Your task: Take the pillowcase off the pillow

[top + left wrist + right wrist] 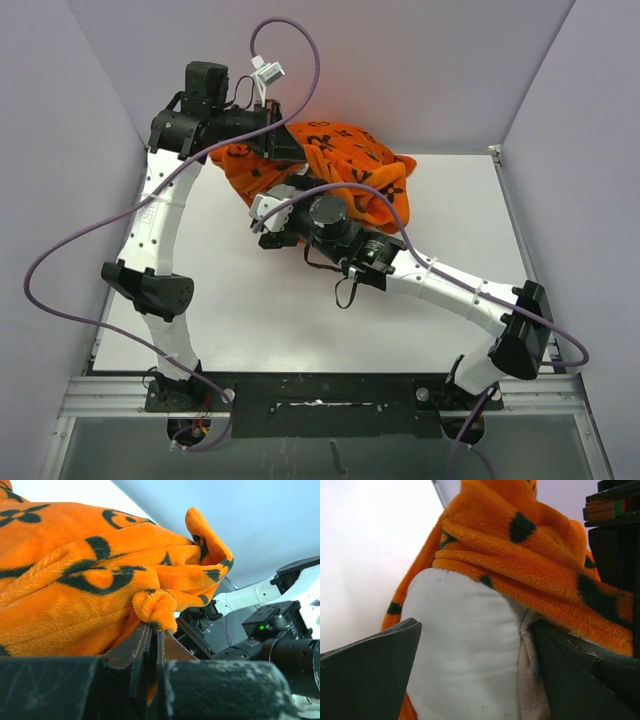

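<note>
The orange pillowcase (350, 165) with dark motifs is held up bunched above the back of the table. My left gripper (283, 150) is near its middle. In the left wrist view it (156, 630) is shut on a pinched fold of the pillowcase (75, 580). My right gripper (272, 215) is at the near left side of the bundle. In the right wrist view it (477, 626) is open, one finger on each side of the white pillow (465, 650), which sticks out from under the rolled-back pillowcase (520, 560). Most of the pillow is hidden inside the cover.
The white table (300, 320) is closed in by grey walls on the left, back and right. A metal rail (330, 390) runs along the near edge. Purple cables (90, 250) loop over the left and right sides. The right arm (280, 630) shows close by in the left wrist view.
</note>
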`<state>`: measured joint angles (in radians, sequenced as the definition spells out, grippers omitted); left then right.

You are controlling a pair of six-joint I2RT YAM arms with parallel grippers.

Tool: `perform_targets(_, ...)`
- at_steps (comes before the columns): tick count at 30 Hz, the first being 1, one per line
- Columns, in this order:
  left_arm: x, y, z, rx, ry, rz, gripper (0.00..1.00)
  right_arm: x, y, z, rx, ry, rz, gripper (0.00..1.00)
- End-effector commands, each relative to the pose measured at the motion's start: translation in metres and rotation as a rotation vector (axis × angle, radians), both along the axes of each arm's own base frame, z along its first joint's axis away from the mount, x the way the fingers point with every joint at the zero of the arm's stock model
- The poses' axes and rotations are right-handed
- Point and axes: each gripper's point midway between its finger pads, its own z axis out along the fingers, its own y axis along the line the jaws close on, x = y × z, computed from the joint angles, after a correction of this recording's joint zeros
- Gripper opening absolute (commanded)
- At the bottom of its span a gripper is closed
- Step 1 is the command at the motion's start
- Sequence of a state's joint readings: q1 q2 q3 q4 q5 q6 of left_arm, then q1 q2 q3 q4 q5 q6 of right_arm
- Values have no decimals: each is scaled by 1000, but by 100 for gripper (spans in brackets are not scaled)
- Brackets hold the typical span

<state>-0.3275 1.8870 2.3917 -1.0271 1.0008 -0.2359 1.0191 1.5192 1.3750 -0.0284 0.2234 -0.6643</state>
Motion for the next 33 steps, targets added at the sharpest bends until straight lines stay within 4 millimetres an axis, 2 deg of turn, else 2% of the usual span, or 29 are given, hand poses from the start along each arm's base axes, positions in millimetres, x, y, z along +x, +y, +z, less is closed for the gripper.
perform_targets(1,-11,-10,34,-70,-84,-55,0,37,-10,16,44,-106,-181,98)
perform_targets(6,-16,-11,36,-73,-81,-67,0,66,-21,6,59,-54,-210,99)
perform_targets(8,-18,-10,40,-79,-92,-67,0,75,-25,-4,82,21,-209,89)
perform_targets(9,-17,-9,42,-82,-101,-64,0,76,-27,-13,95,60,-202,81)
perform_targets(11,-15,-3,51,-94,-131,-51,0,75,-32,-27,143,128,-188,58)
perform_targets(12,-12,2,58,-106,-151,-39,0,74,-35,-33,172,158,-186,44)
perform_targets(14,-1,16,74,-134,-186,10,0,71,-41,-44,224,201,-196,10)
perform_targets(15,5,26,82,-149,-207,37,0,69,-44,-45,251,213,-193,1)
perform_targets(16,11,36,88,-156,-230,65,0,66,-44,-43,285,224,-177,0)
perform_targets(18,18,53,96,-160,-269,104,26,63,-47,-34,340,244,-163,0)
perform_targets(20,16,66,97,-150,-308,123,38,64,-51,-21,412,284,-157,0)
perform_targets(22,8,72,85,-112,-360,110,44,67,-56,-5,481,318,-147,0)
perform_targets(24,-13,77,84,-73,-481,88,50,69,-58,8,512,329,-138,0)
perform_targets(26,-26,79,64,-26,-566,62,56,68,-56,17,521,334,-126,0)
perform_targets(29,-51,75,39,48,-695,25,60,67,-49,30,553,349,-112,0)
perform_targets(31,-57,71,20,99,-759,23,63,63,-40,40,576,343,-93,0)
perform_targets(33,-55,66,12,148,-848,53,69,58,-32,51,593,335,-75,0)
